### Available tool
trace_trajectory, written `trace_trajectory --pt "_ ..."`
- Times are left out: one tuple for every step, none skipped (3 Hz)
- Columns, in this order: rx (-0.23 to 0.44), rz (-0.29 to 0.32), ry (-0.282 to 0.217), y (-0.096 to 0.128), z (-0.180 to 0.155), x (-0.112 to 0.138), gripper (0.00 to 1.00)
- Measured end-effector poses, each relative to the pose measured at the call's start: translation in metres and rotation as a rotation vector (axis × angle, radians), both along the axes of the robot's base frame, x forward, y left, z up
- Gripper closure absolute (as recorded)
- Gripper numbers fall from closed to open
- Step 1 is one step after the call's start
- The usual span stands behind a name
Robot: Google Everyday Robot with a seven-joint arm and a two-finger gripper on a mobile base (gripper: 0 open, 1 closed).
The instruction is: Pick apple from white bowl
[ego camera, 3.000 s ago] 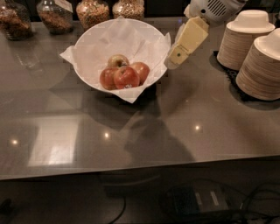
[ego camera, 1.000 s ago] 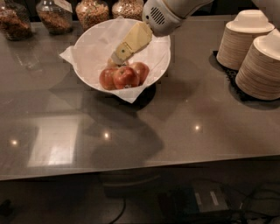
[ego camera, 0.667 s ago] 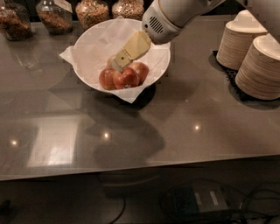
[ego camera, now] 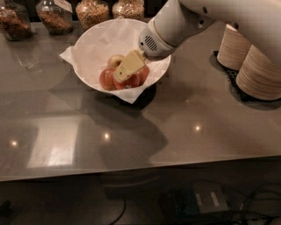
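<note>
One grey worktop fills most of the frame. One white arm reaches in from the upper right. One white bowl sits at upper centre, lined with crumpled paper whose corners stick out over the rim. Two stacks of tan paper bowls stand at the right edge, their tops hidden by the arm. Four jars line the top edge.

Four apples lie in the bowl. One is a pale apple towards the back and two are darker red apples, one at the left and one at the right. The fourth, the red-orange apple, sits at front centre.

The single tan end effector is down inside the bowl, slanting to the lower left with its tip against the apple. I cannot tell how far open it is or whether it has hold of anything.

Three seconds ago it hung outside the bowl's right rim. Under a second ago it was over the pale apple. It is now lower and nearer the front, and the pale apple is uncovered. The apples have not moved.
</note>
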State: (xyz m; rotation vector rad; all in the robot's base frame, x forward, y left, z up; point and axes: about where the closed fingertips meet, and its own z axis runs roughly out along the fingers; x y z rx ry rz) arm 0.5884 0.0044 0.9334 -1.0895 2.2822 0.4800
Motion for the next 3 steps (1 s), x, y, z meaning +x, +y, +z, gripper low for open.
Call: trace_trajectory --pt "0.001 -0.018 0.006 0.003 -0.007 0.001 0.28" --pt "-0.003 -0.04 0.018 0.005 -0.013 0.001 0.31" --pt "-0.01 -0.068 0.03 0.006 -0.018 0.003 0.32"
